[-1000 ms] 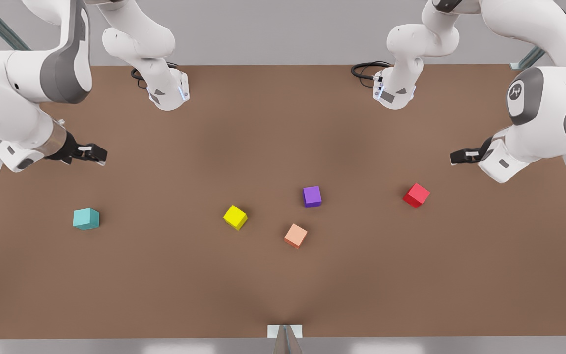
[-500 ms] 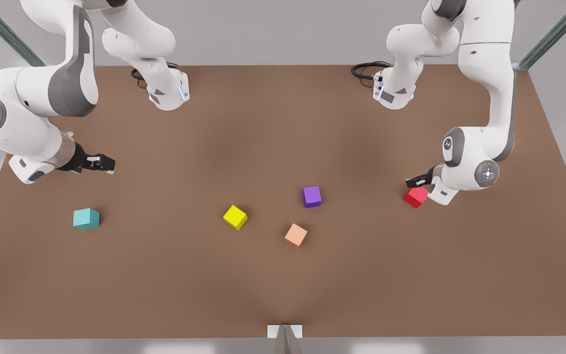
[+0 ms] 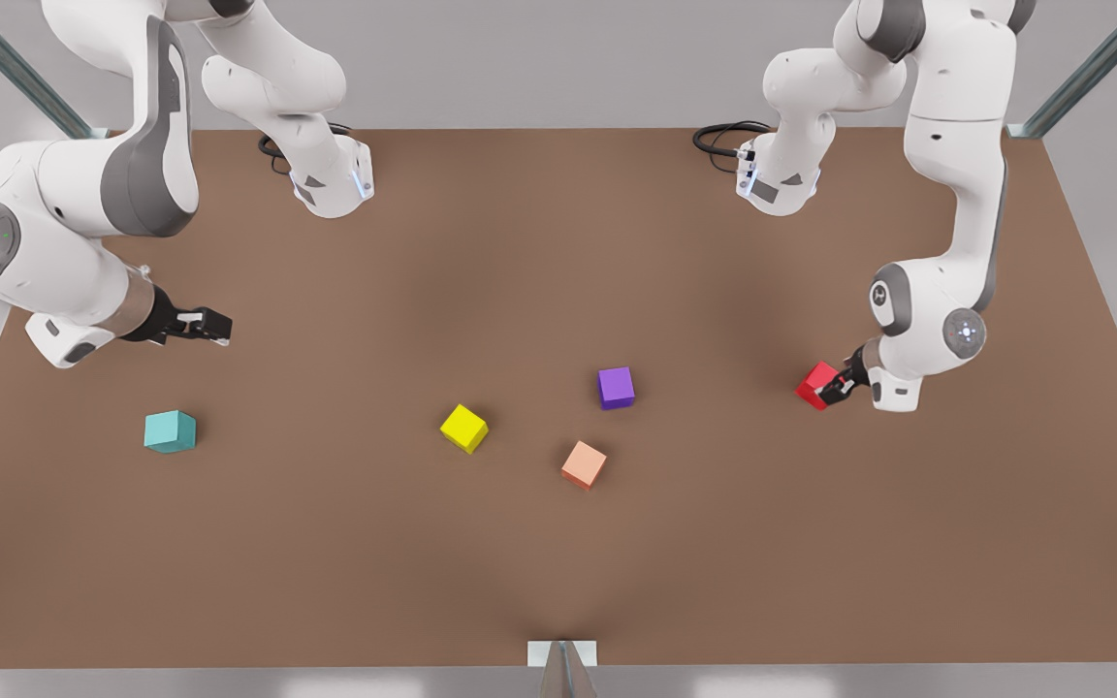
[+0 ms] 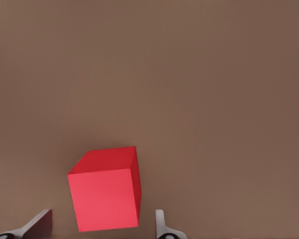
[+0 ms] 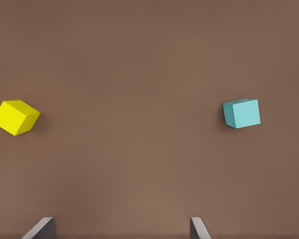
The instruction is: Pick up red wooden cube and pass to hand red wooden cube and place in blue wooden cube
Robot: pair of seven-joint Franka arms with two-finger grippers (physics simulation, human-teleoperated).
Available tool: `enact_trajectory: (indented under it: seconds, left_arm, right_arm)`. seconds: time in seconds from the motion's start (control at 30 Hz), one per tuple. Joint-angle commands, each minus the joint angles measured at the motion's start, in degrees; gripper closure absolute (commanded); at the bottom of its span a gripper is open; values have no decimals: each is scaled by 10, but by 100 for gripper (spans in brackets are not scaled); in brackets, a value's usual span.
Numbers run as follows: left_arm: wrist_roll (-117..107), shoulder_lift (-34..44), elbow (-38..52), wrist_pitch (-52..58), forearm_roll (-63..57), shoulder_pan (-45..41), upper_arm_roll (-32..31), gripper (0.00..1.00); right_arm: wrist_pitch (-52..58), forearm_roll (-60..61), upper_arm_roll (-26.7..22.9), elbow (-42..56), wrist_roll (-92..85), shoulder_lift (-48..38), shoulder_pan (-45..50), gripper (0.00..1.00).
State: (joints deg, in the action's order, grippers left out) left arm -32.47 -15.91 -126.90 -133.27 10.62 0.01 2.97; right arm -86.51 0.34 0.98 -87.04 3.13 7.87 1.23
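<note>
Red wooden cube (image 3: 818,385) is seen resting on the brown table (image 3: 520,242) at the front view's right, framed between the spread fingers of the left gripper (image 3: 841,385), not yet clamped or lifted. Pickup is judged only begun; handover and placing remain. Blue wooden cube (image 3: 170,430) is seen well apart at the front view's left, near the waiting right gripper (image 3: 213,327), fingers apart and empty

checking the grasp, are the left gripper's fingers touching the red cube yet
Apart. The left wrist view shows brown table between the red cube and each of the fingers.
</note>
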Motion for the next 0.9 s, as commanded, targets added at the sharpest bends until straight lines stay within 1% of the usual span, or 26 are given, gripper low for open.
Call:
enact_trajectory:
  seconds: [0.0,0.2,0.5,0.53,0.6,0.63,0.67,0.73,0.77,0.8,0.87]
  left_arm:
    - [-102,-2,-2,-27,-1,-1,0,0]
    - [-103,-33,-12,-69,3,0,0,0]
    - [-102,-69,-11,-89,4,-4,0,0]
    - [-102,-69,-11,-89,4,-4,0,2]
    - [-102,-75,-11,-91,3,-4,0,2]
    - [-102,-77,-11,-93,3,-4,0,6]
    - [-102,-78,-11,-93,3,-4,0,18]
    - [-102,-82,-10,-94,3,-4,0,20]
    - [-102,-83,-10,-94,3,-4,0,24]
    - [-102,-83,-10,-94,3,-4,0,35]
    - [-102,-82,-9,-94,3,-4,-1,35]
  right_arm:
    - [0,2,0,0,-2,0,0,0]
    - [0,2,0,0,-3,1,0,0]
    - [1,3,1,-2,-3,1,0,0]
    - [1,3,1,-3,-3,1,0,0]
    - [1,3,1,-3,-3,1,1,0]
    - [1,3,1,-3,-3,1,1,0]
    - [1,3,1,-3,-3,1,1,0]
    - [1,3,1,-3,-3,1,1,0]
    - [1,2,1,-3,-3,1,1,0]
    - [1,3,1,-3,-4,1,1,0]
    - [1,3,1,-4,-4,1,1,0]
